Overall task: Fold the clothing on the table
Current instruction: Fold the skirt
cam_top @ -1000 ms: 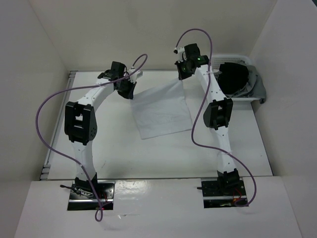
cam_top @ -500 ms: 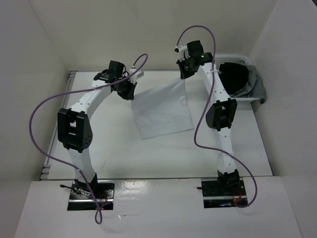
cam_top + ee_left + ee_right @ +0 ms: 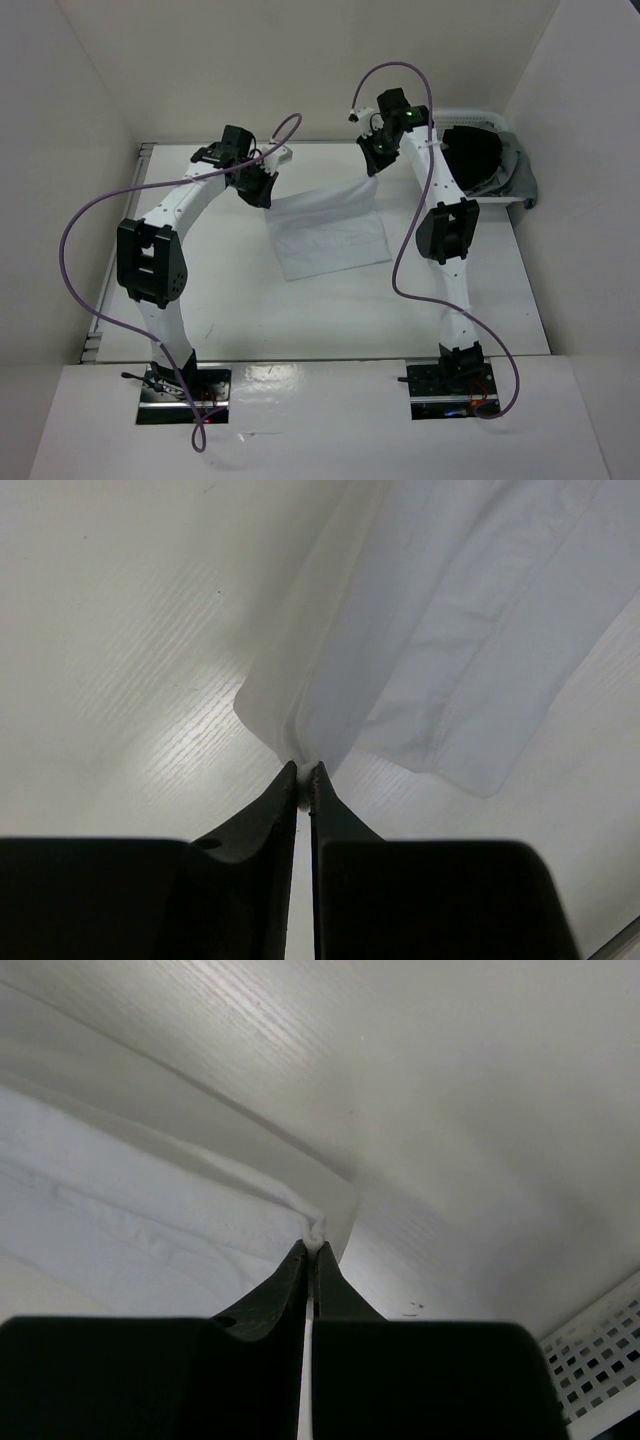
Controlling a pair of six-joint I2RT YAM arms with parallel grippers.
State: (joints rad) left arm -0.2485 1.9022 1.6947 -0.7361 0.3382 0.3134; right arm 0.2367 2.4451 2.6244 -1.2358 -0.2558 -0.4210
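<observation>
The clothing (image 3: 325,235) lies near the middle of the worktop (image 3: 230,300), between the two arms. Its near part rests flat on the surface. Its far edge is raised a little, because it is held at both far corners. The left tool (image 3: 305,772) is pressed together on the far left corner of the cloth. In the left wrist view the thin fabric comes out from between the tips and spreads away over the worktop. The right tool (image 3: 312,1248) pinches the far right corner in the same manner, with a small bunch of fabric at its tips. At the far right of the worktop, beside the right arm, stands a white perforated basket (image 3: 465,112) with a dark garment (image 3: 470,155) inside it.
</observation>
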